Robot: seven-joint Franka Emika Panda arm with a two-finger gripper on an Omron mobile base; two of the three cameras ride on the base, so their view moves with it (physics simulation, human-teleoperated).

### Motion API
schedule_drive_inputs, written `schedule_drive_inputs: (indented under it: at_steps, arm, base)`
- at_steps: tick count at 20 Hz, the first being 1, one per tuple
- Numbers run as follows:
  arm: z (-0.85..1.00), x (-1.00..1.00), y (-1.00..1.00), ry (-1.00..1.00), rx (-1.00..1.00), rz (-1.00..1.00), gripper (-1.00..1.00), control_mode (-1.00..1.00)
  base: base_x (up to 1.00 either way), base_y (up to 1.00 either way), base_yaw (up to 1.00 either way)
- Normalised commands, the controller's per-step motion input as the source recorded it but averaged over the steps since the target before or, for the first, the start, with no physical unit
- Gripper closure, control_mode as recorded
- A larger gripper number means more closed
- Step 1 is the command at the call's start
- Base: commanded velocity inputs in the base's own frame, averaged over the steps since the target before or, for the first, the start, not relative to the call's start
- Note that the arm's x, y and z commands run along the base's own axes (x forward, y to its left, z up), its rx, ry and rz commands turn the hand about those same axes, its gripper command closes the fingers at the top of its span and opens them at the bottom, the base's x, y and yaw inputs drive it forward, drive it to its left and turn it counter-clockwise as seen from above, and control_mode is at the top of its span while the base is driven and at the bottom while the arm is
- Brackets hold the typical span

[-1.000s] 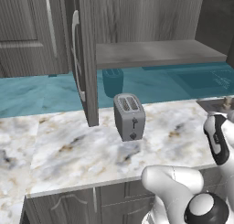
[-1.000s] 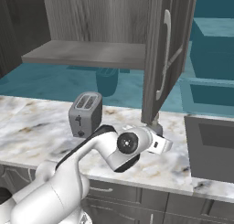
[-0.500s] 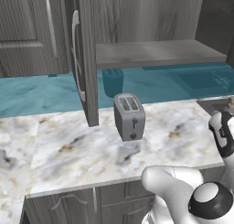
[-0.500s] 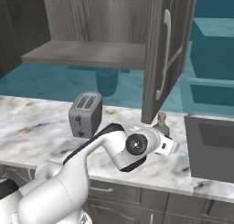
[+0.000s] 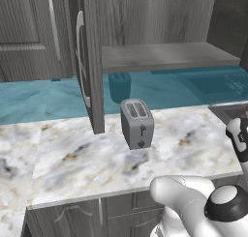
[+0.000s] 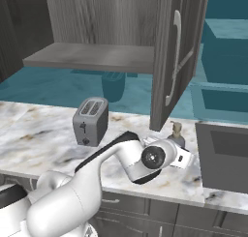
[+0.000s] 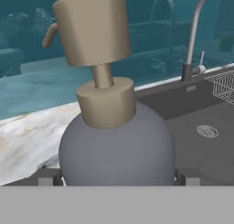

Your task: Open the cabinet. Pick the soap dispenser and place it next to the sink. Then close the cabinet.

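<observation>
The gripper (image 7: 118, 179) has its two fingers spread wide, one at each side of the soap dispenser (image 7: 116, 141). The finger tips (image 7: 55, 178) are low beside the round grey body of the bottle, and it looks like the fingers are closed on its sides, so I judge that the bottle is held. In the right base view the gripper (image 6: 186, 158) points toward the soap dispenser (image 6: 176, 135), which is held upright over the marble counter (image 6: 43, 134), just to the left of the dark sink (image 6: 225, 156) and near the bottom of the open right door. Its brass-coloured pump is on top.

The cabinet (image 5: 155, 57) has both doors open. Its shelf is bare. The left door (image 5: 89, 62) stands edge-on toward the camera, with its long silver handle on the side. Under the shelf, the grey toaster (image 5: 137, 123) stands on the counter, well to the left of the bottle.

So, in my judgement, only the first part is done: the cabinet is open, and the bottle is still in the gripper, being placed next to the sink. What is left is to set the bottle down and let it go, to pull the hand away from the bottle without tipping it, and then to close the two doors. The right door (image 6: 177, 57) hangs just above and behind the bottle.
</observation>
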Motion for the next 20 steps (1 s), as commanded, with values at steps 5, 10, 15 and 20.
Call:
schedule_drive_inputs:
  at_steps: [5,10,15,20]
  arm:
    - [-0.16,0.00,0.00,0.00,0.00,0.00,1.00,-1.00]
    - [-0.03,0.00,0.00,0.00,0.00,0.00,1.00,-1.00]
    - [-0.03,0.00,0.01,0.00,0.00,0.00,1.00,-1.00]
    - [-0.12,0.07,0.10,0.00,0.00,0.03,1.00,-1.00]
  base:
    - [0.00,0.00,0.00]
    - [0.00,0.00,0.00]
    - [0.00,0.00,0.00]
    - [0.00,0.00,0.00]
